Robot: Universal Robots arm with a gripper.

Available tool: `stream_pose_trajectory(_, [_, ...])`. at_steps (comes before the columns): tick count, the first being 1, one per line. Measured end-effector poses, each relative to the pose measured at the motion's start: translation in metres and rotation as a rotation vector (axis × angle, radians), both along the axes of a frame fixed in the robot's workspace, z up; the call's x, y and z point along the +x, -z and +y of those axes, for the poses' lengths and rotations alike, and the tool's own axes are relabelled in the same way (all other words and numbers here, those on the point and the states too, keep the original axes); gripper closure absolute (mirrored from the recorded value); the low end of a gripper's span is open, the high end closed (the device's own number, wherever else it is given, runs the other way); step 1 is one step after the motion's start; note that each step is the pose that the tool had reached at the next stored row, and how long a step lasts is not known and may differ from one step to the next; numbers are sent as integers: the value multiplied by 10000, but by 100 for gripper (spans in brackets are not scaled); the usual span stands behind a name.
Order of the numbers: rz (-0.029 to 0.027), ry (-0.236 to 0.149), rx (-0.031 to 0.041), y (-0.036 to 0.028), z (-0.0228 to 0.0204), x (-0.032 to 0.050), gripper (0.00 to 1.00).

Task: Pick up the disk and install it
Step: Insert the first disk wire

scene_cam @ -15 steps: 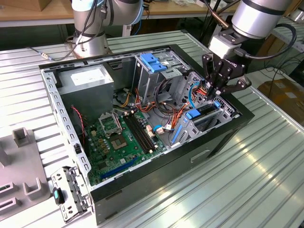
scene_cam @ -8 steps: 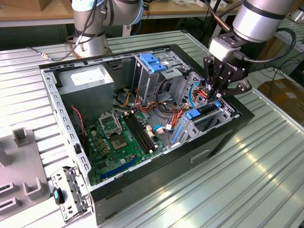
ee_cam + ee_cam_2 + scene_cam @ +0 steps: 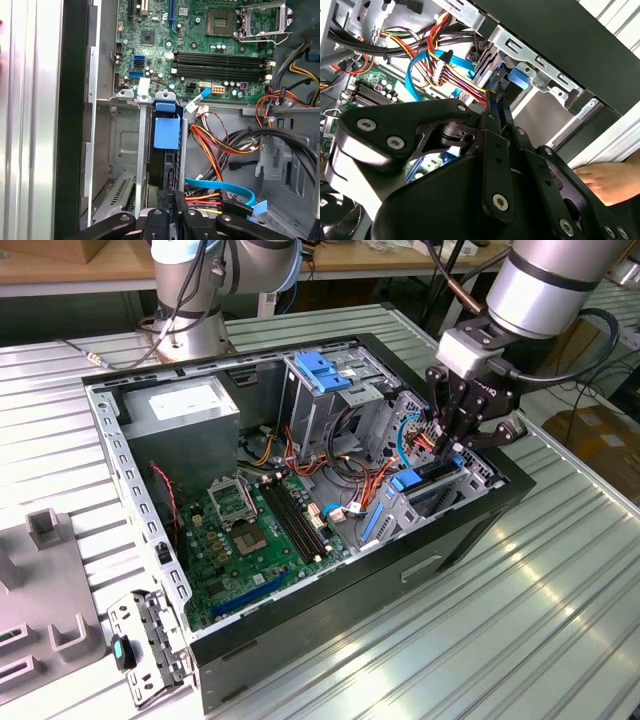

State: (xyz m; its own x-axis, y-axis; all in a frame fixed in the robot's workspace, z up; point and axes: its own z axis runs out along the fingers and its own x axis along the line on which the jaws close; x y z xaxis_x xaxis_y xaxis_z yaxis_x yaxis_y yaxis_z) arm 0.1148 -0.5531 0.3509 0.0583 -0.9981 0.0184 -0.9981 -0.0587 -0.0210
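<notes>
Already the disk [image 3: 166, 134] stands on edge in its bay slot, just ahead of the claw [image 3: 172, 202], whose fingers look pressed together on its rear edge. Judging by this, seating is under way; finishing calls for a straight, gentle push clear of the cables [image 3: 215, 145].

I see a ribbed metal table [image 3: 520, 620] under soft overhead light that glints along its grooves. Behind it runs a wooden bench [image 3: 90, 265]. On the exterior view's right, beyond the table edge, a cardboard box [image 3: 600, 435] sits on the floor.
</notes>
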Motion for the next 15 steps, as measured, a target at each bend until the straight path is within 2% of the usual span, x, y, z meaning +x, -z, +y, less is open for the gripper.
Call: stream_pose_trajectory(15, [0,-11,-2,47,-8,-2,84])
